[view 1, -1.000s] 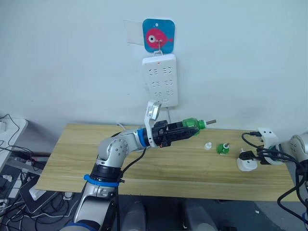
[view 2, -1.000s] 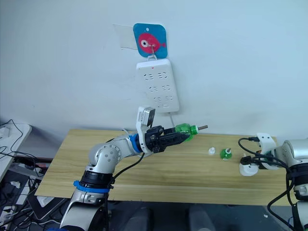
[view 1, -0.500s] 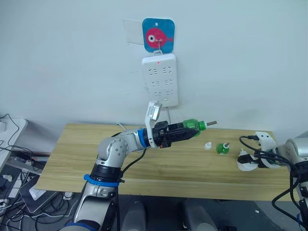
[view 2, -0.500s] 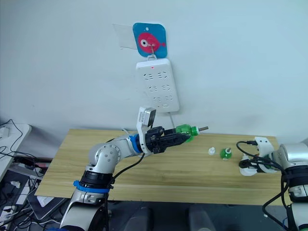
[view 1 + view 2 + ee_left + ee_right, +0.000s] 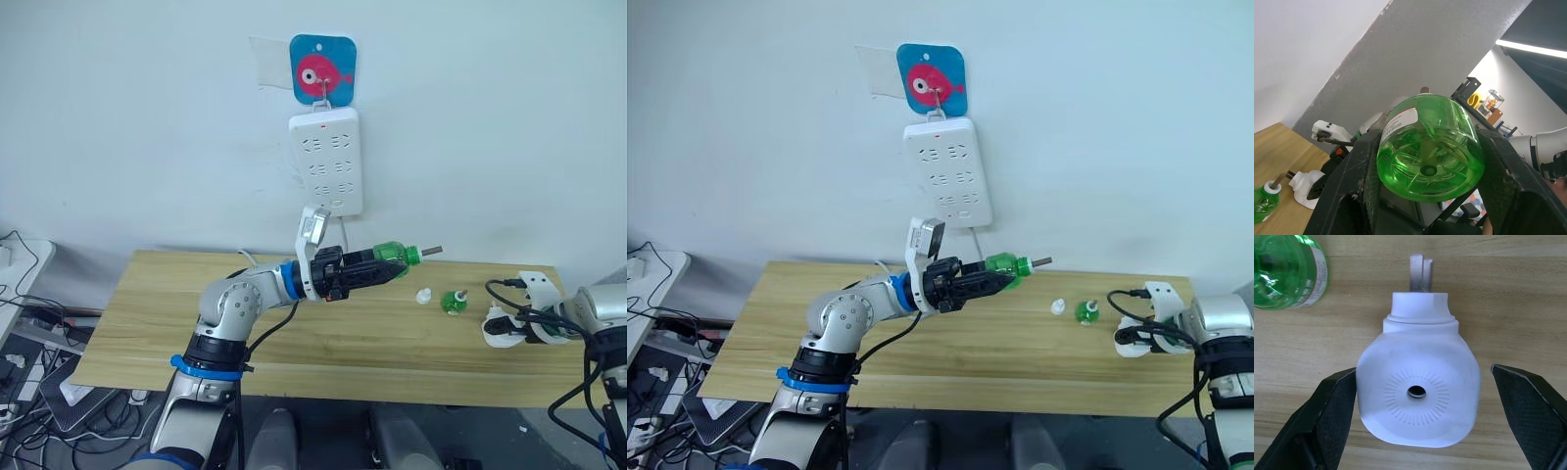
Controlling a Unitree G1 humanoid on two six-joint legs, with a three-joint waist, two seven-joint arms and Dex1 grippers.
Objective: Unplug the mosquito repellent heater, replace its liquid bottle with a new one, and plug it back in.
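Observation:
My left gripper (image 5: 364,267) is shut on a green liquid bottle (image 5: 393,256), held level above the table's middle with its wick pointing right. In the left wrist view the bottle's round base (image 5: 1428,148) sits clamped between both fingers. The white mosquito repellent heater (image 5: 1418,387) lies on the wood at the table's right end, vent up, prongs pointing away. My right gripper (image 5: 507,326) is open around it, one finger (image 5: 1327,423) close against its side and the other finger (image 5: 1530,413) standing apart. A second green bottle (image 5: 453,303) stands just left of the heater.
A small white cap (image 5: 422,296) lies beside the second bottle. A white multi-socket power strip (image 5: 326,162) hangs on the wall from a blue fish hook (image 5: 322,70), above the wooden table (image 5: 157,323). Cables trail on the floor at the left.
My right arm has eased slightly down and left around the heater. The left arm and its bottle have stayed put.

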